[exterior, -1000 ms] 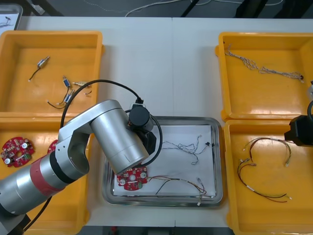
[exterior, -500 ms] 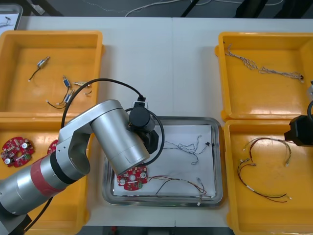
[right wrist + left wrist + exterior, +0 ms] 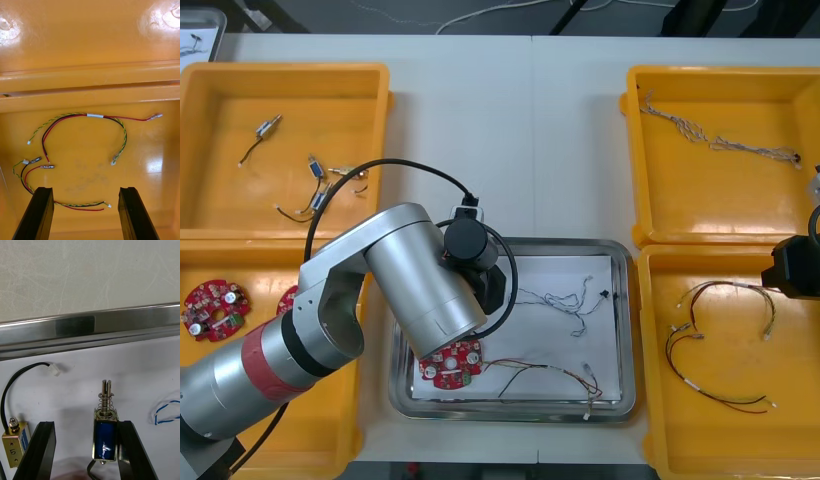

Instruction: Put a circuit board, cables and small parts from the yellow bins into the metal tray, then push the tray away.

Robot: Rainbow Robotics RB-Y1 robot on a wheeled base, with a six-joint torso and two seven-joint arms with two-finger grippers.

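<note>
I see my silver left arm over the white-lined metal tray at lower centre, a round red circuit board inside.

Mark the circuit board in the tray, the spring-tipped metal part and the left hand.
circuit board (image 3: pixel 452 365), front view, red face.
small metal part (image 3: pixel 105 435), left wrist view, blue body.
left hand (image 3: pixel 85 424), left wrist view, midway between fingertips.

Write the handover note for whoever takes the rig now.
Left tool open, low over the metal tray, one small metal part lying between its fingers, a second small part beside them.
Right tool open above red and yellow cables in its near yellow bin.
Also in tray: circuit board, blue and white cable, reddish cable.
To do: lift left tool clear, push tray away.
</note>
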